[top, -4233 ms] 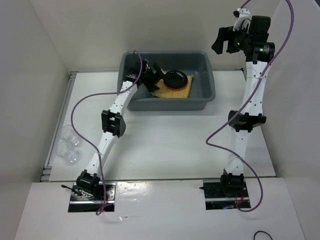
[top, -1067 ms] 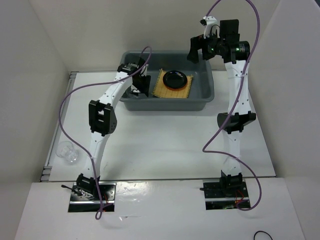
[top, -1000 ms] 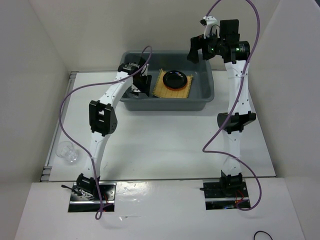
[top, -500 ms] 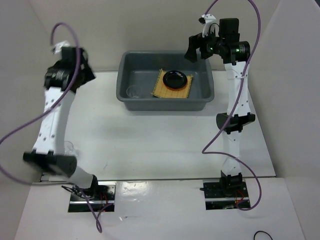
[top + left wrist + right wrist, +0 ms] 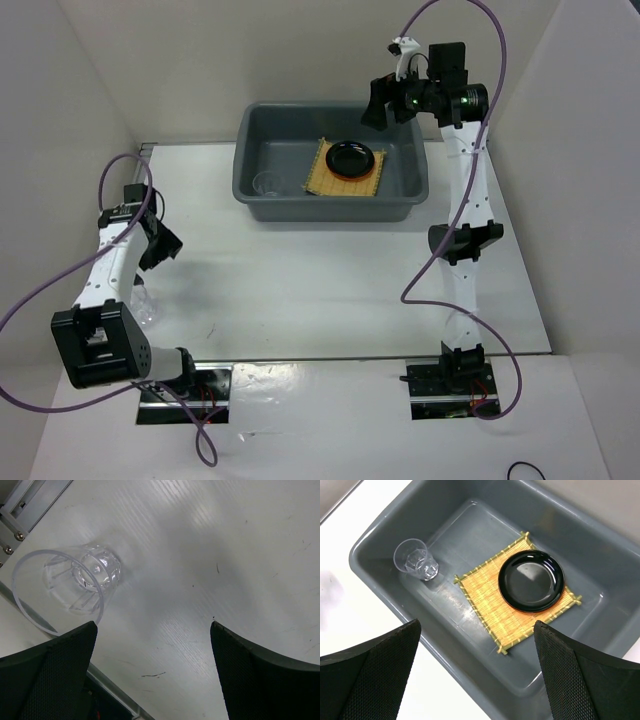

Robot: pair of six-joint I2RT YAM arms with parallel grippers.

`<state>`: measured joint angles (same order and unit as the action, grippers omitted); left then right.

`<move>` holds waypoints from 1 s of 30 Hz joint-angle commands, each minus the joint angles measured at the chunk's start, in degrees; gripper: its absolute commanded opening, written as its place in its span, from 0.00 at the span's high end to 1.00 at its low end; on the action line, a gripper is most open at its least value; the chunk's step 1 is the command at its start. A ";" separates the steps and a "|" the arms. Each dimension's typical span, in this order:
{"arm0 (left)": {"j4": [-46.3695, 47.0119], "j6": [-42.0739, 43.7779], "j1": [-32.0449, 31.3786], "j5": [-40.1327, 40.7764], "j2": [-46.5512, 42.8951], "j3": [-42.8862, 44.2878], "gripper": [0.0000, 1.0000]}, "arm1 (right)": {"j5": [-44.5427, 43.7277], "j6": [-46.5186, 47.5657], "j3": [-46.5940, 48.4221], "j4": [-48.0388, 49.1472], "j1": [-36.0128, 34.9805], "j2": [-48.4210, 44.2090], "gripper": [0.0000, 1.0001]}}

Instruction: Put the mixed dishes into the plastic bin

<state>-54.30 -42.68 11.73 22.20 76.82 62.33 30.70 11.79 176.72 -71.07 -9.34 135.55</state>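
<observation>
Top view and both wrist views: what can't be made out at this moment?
- Glass on the table: top view, partly behind the left arm; left wrist view, a pincer finger hides its lower rim.
- Bin: right wrist view, the frame edge cuts off its right end.
- Mat: both bin views, the black plate covers its middle, hiding anything underneath.

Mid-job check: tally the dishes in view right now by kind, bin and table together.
Clear glass: 2 (one in the bin, one on the table)
Woven mat: 1
Black plate: 1
Total: 4
</observation>
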 commanded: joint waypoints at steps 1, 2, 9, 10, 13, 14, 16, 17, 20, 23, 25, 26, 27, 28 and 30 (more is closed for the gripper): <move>1.66 -1.27 1.89 0.29 -0.09 0.52 0.00 | 1.55 -0.28 2.48 -0.04 -0.50 0.33 0.02; 1.66 -1.27 1.90 0.83 -0.09 0.52 0.00 | 1.56 -0.28 2.48 -0.04 -0.50 0.33 0.02; 3.59 -1.27 5.32 -0.75 4.39 -0.10 0.00 | 1.56 -0.81 1.35 -0.04 -0.50 0.33 0.02; 3.59 -1.27 5.32 -0.75 4.92 -0.10 0.00 | 1.56 -0.81 1.34 -0.04 -0.50 0.33 0.02; 3.59 -1.27 5.85 -0.75 5.45 -0.10 0.00 | 1.56 -0.81 1.34 -0.04 -0.50 0.86 0.02; 4.20 -1.27 5.85 -0.75 5.45 -0.10 0.00 | 1.56 -0.81 1.34 -0.04 -0.50 0.86 0.02; 4.21 -1.27 5.85 -0.22 6.50 -0.63 0.00 | 1.56 -0.81 1.34 -0.04 -0.50 0.86 0.02; 4.21 -1.27 5.85 -0.22 7.20 -0.63 0.00 | 1.56 -0.81 1.34 -0.04 -0.50 0.86 0.02; 4.21 -1.80 5.85 -0.22 8.70 -0.63 0.00 | 1.56 -0.81 1.34 -0.04 -0.50 1.38 0.02; 4.91 -1.18 5.85 -1.45 10.19 -0.63 0.00 | 1.56 -0.81 1.34 -0.04 -0.50 1.39 0.02; 6.21 -1.18 6.37 -2.76 11.51 -1.23 0.00 | 1.56 -0.81 1.34 -0.04 -0.50 1.39 0.02; 6.92 -1.18 6.90 -3.64 12.04 -1.76 0.00 | 1.56 -0.81 1.34 -0.04 -0.50 1.39 0.02; 7.54 -1.18 6.91 -4.43 12.04 -2.55 0.00 | 1.56 -0.81 1.34 -0.04 -0.50 1.39 0.02; 8.42 -1.18 7.52 -5.66 12.82 -2.56 0.01 | 1.56 -0.81 1.34 -0.04 -0.50 1.91 0.02; 8.95 -0.65 8.13 -6.20 13.71 -3.70 0.09 | 1.56 -0.81 1.87 -0.04 0.02 1.92 0.02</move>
<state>-47.51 -43.48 18.74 18.72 89.34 60.16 31.31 11.44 176.72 -71.18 -9.34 136.55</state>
